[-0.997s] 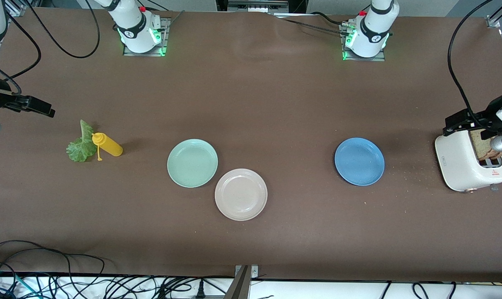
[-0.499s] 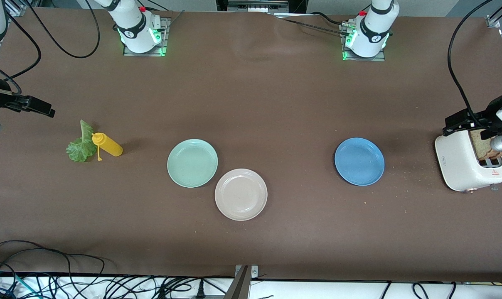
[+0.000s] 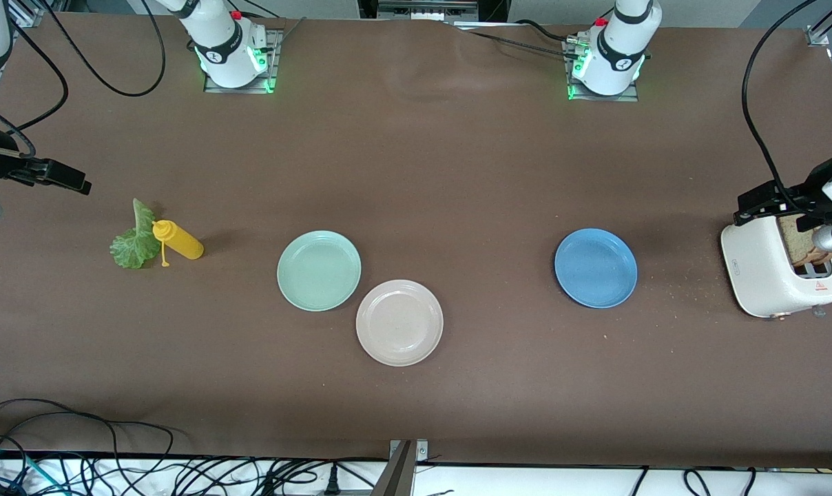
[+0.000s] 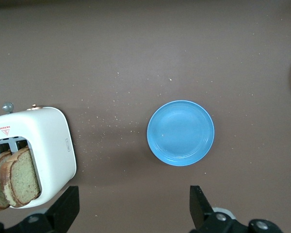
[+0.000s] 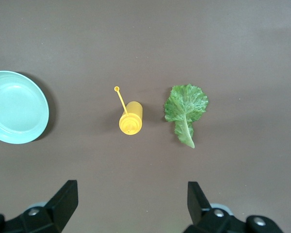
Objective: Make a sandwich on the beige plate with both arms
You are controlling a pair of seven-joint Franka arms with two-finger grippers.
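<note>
At the right arm's end of the table the right gripper (image 5: 131, 204) hangs high with its jaws spread wide and nothing between them, looking down on the lettuce leaf (image 3: 133, 241) lying flat on the brown table (image 3: 457, 172), the yellow sauce bottle (image 3: 177, 239) just beside it with its cap dangling on a strap; moving along, the mint-green plate (image 3: 319, 271) comes next and the beige plate (image 3: 399, 322) sits right against it, nearer the front camera, bare as can be, so the sandwich has not been started; on toward the left arm's end lies the blue plate (image 3: 596, 268), empty too, with crumbs scattered on the cloth, and then the white toaster (image 3: 767, 272) with two slices of brown bread (image 4: 14, 178) standing up out of its slots; over that toaster the left gripper (image 4: 133, 206) hovers, jaws fully apart and empty; by the look of it this is the opening step, each arm poised above its ingredient, and the next move likely calls for the left gripper to drop onto a slice, pinch it by its faces and lift it straight up clear of the slot, while the right arm waits over the leaf
</note>
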